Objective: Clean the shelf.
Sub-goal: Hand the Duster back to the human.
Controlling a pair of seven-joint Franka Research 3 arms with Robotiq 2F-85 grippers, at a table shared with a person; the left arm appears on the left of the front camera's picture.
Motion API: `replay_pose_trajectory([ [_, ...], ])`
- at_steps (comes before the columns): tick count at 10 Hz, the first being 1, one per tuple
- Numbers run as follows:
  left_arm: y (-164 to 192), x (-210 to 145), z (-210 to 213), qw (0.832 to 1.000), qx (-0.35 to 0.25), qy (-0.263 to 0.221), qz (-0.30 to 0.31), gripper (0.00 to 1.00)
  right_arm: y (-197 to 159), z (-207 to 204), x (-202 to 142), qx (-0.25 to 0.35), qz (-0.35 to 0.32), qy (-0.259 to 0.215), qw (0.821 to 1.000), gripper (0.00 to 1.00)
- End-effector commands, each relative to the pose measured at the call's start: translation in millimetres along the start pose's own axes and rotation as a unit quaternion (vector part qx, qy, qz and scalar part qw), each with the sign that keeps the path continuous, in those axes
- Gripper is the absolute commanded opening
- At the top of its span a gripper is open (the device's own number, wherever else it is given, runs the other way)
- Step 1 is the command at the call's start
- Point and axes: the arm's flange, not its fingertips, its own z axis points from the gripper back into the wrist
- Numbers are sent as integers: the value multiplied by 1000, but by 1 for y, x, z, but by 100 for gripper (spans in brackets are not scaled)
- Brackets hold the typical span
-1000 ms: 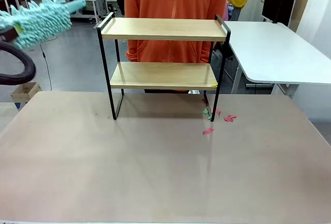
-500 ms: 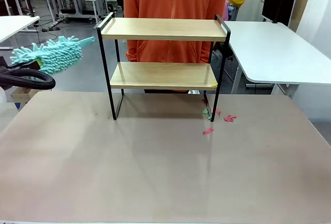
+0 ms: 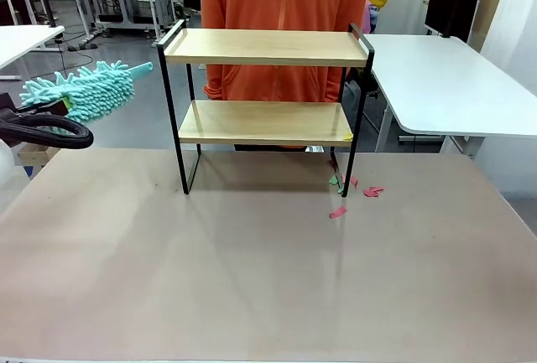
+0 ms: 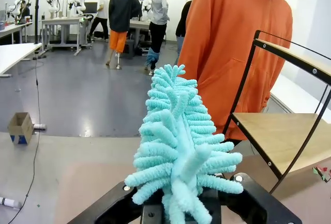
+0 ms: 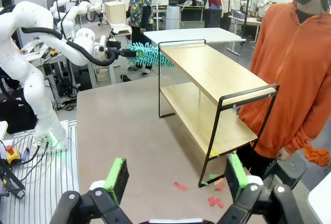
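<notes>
At mid-left of the frame the left hand (image 4: pixel 178 208) grips a teal duster (image 3: pixel 80 92) beside the shelf (image 3: pixel 264 48), approaching; next, hand it over; the right hand (image 5: pixel 176 180) gapes wide.

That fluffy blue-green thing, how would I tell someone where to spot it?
Find the two-tier wooden shelf at the far side of the table, in front of the person in orange. Look just beyond its left end: the left gripper holds a duster in the air. It is the one shaggy turquoise object, unlike the small paper scraps by the shelf's right leg.

Three views, shelf (image 3: pixel 265 86) shared
</notes>
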Motion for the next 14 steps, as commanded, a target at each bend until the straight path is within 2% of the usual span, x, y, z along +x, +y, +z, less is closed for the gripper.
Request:
replay_pose_trajectory([
  [1, 0, 4, 3, 1000, 1, -5, 4, 18, -2, -1, 1, 0, 12, -13, 1000, 100],
  [14, 0, 4, 3, 1000, 1, -5, 4, 18, -2, -1, 1, 0, 12, -13, 1000, 100],
])
